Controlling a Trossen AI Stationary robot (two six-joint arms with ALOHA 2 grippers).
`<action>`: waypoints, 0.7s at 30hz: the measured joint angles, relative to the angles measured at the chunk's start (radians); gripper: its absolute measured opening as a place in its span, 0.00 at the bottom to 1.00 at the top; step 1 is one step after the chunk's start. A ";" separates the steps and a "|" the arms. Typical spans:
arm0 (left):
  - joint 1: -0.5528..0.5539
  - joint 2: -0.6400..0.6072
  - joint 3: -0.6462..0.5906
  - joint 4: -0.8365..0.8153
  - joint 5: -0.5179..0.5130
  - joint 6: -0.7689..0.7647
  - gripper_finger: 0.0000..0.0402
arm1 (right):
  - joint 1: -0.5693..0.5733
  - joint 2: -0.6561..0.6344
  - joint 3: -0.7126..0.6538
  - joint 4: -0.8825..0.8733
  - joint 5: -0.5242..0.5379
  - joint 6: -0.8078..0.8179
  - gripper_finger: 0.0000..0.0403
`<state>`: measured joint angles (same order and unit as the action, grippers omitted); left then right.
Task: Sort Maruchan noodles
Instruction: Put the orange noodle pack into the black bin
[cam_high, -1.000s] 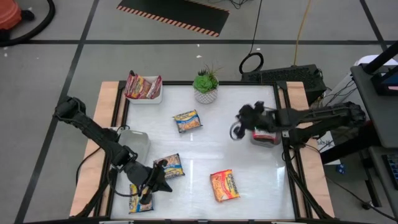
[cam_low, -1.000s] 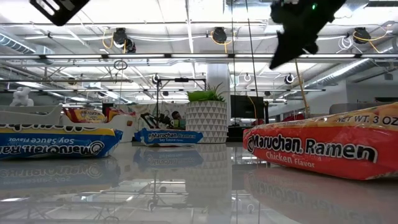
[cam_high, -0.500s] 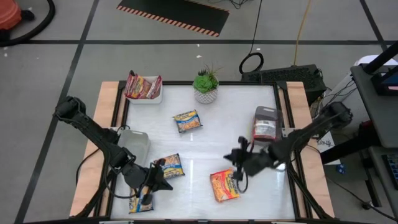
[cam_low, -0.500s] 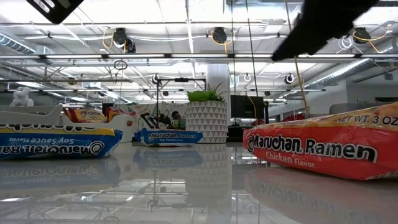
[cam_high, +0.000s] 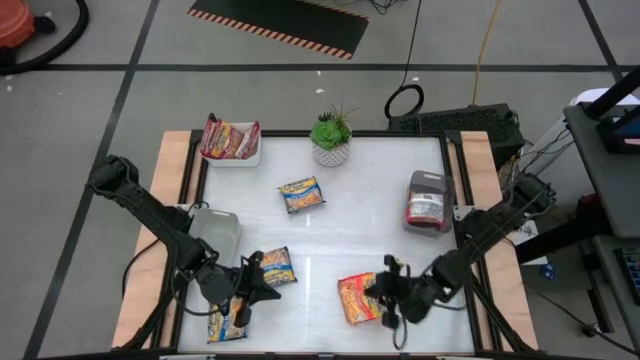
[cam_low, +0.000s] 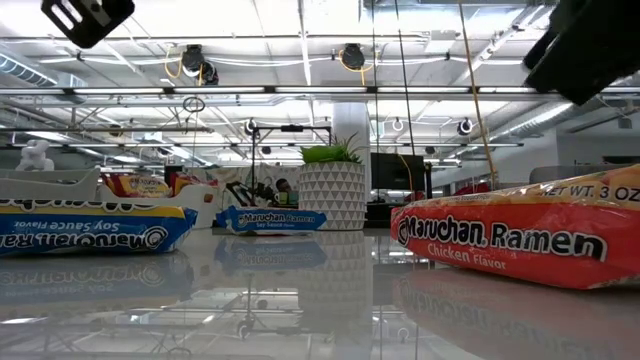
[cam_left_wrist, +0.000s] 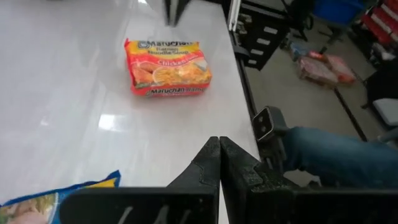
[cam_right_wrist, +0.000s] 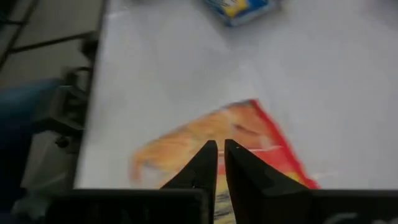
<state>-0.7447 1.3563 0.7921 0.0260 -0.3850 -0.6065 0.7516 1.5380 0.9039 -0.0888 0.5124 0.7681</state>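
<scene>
so the orange chicken packet (cam_high: 361, 298) sits at about 5 o'clock on the table (cam_high: 350, 240), and the right gripper (cam_high: 385, 297) is right at its edge, fingers pressed nearly together, holding nothing. looks like the approach step; it'd need to spread before pinching. left gripper (cam_high: 258, 283) hovers near 7 o'clock, fingers pressed together, empty, between two blue packets (cam_high: 272, 267). loose count: one orange, three blue, plus red ones in the white tray (cam_high: 231, 157) at 11 and the grey tray (cam_high: 428, 183) at 3.
</scene>
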 joint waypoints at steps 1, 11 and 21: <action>-0.002 0.000 0.000 0.003 -0.006 -0.009 0.01 | 0.023 0.004 0.014 -0.001 0.020 -0.001 0.07; -0.010 0.000 0.000 0.033 -0.075 -0.095 0.01 | 0.134 0.169 0.258 -0.311 0.074 0.120 0.07; -0.066 0.039 0.000 0.045 -0.135 -0.195 0.01 | 0.194 0.245 0.353 -0.457 0.030 0.272 0.07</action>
<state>-0.8108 1.3949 0.7921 0.0706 -0.5199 -0.8011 0.9452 1.7828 1.2567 -0.5458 0.5425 1.0403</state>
